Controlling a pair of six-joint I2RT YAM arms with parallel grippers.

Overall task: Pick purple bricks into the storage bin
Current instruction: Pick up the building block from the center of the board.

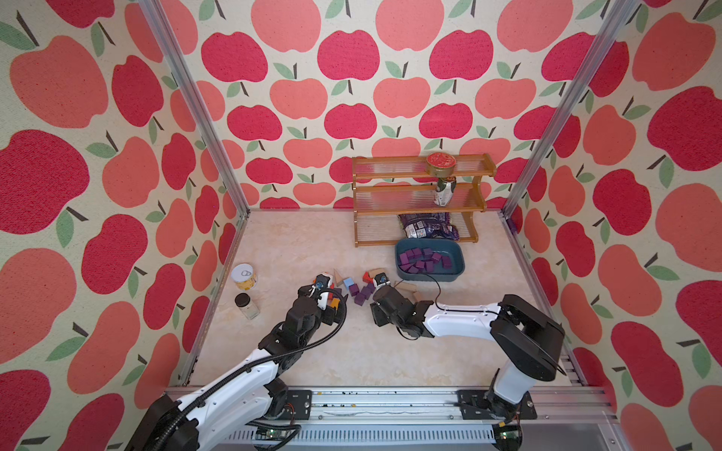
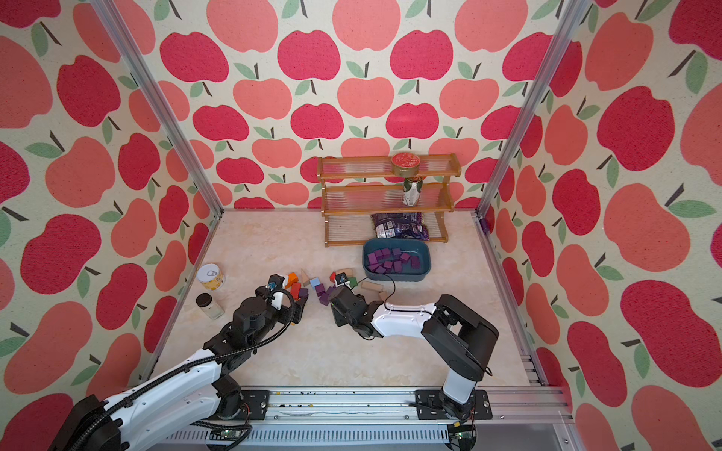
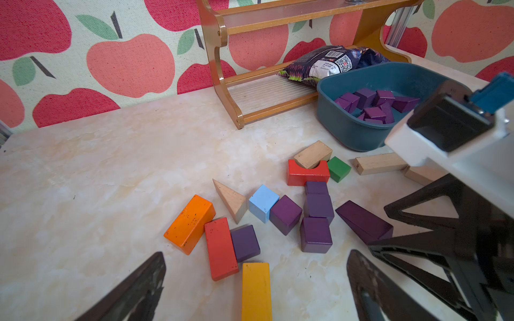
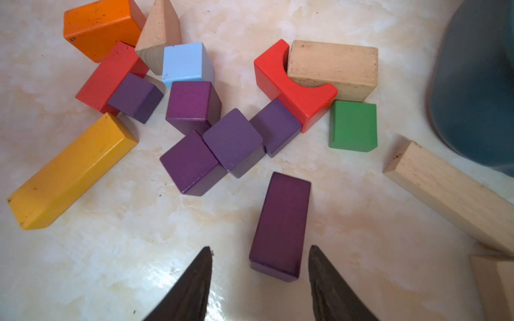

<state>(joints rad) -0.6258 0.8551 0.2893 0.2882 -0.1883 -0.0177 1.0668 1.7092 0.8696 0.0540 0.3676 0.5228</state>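
Lying flat, a matte dark-purple long brick [image 4: 279,226] was straddled, untouched, by parted right fingers [image 4: 192,286]; left fingers [image 3: 133,291] were spread wide.

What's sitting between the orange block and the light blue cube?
A tan wooden wedge, between orange block and light blue cube; both wrist views show it.

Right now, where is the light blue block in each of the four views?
Top view: the light blue block lies front-left of the storage bin.
Top view: the block, same place.
Left wrist: the block, between tan wedge and purple cube.
Right wrist: the block, beside the wedge.
Landmark: tan wedge, every view.
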